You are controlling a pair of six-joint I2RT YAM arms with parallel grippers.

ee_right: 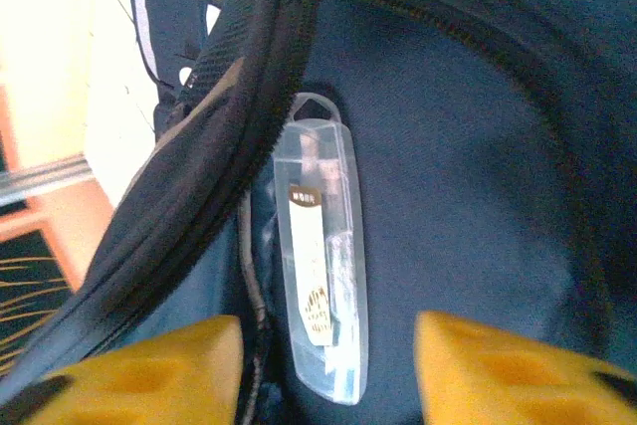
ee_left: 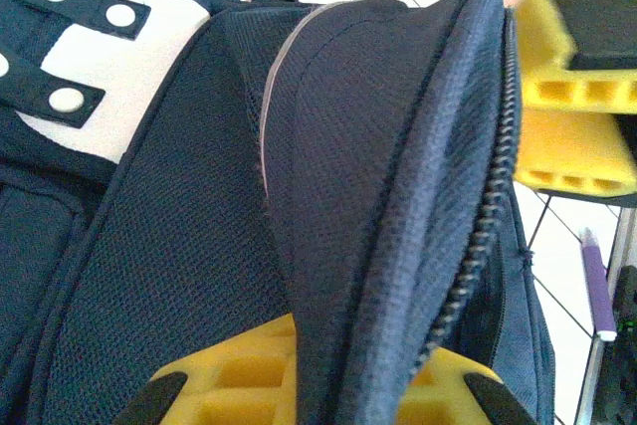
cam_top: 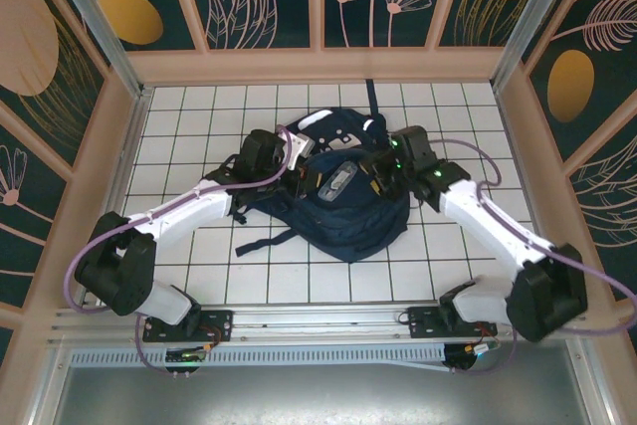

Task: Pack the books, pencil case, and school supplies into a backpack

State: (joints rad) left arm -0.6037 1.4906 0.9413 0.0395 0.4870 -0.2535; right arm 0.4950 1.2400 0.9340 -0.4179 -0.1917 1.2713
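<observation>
Backpack [cam_top: 348, 231] lay flat at mid-table on the white tiled table [cam_top: 199, 116], top opening toward the far wall, black straps trailing off its near-left side. Both arms reached in to the backpack's opening from either side.

Left gripper [ee_left: 328, 400] was clenched on the backpack's rim. Its yellow fingers [ee_left: 239, 380] sat on either side of a fold of navy mesh fabric, and the zipper [ee_left: 488, 236] ran along that fold's edge. The fold stood raised above the rest of the backpack. A white reflective patch [ee_left: 100, 57] with navy tabs and white dots showed on the backpack's outer face, beyond the held fold.

Right gripper [ee_right: 328, 375] was inside the backpack's mouth, released. Its fingers [ee_right: 498, 365] were apart, with a gap on each side of the clear slim case [ee_right: 323, 266]. The case lay flat on the navy inner fabric of the backpack, just beside the rim on the left gripper's side, its near end between the right fingers, touching neither. It had a looped end pointing away from the gripper and a label with small print, too blurred to read. From above, the case showed as a pale shape inside the backpack's opening, between the two grippers.

A purple cable [ee_left: 594, 281] hung just outside the backpack, by the right arm.
</observation>
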